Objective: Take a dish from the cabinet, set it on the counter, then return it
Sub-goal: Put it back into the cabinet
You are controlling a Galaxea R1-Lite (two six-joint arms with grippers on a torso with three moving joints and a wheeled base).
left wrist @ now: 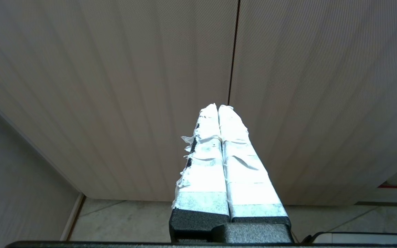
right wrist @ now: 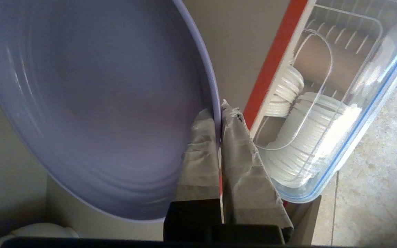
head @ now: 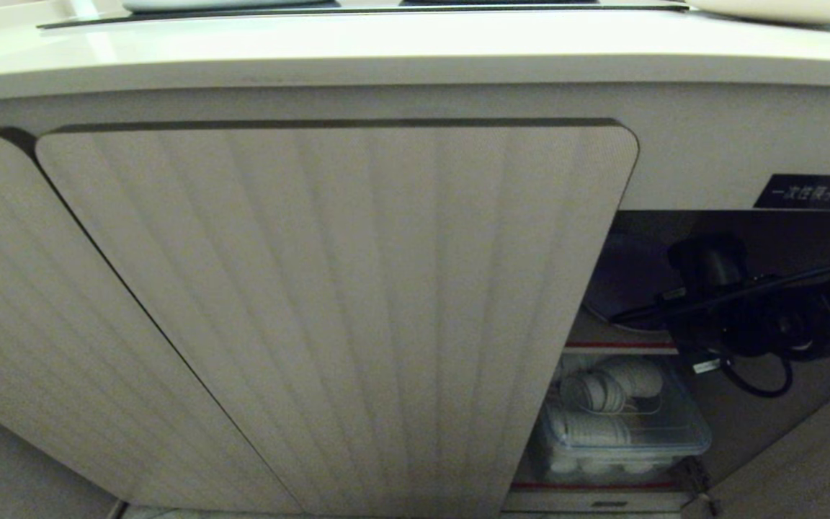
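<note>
I have the right gripper (right wrist: pixel 219 113) inside the open side of the cabinet (head: pixel 336 288), its taped fingers (right wrist: pixel 202 151) pinched tight on the rim of the lavender dish (right wrist: pixel 91 100) (tilted, up at the upper shelf level). Below it sits a clear container (head: pixel 624 425) of white items. My left gripper (left wrist: pixel 218 107) idles before the ribbed doors, fingers pressed together, holding nothing.

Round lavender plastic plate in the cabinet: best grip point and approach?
By the thin raised rim, from the open front of the cabinet. The round lavender plastic plate is wide and shallow, so only its edge fits between fingers; the right gripper is shut on that rim, one finger on each face.
</note>
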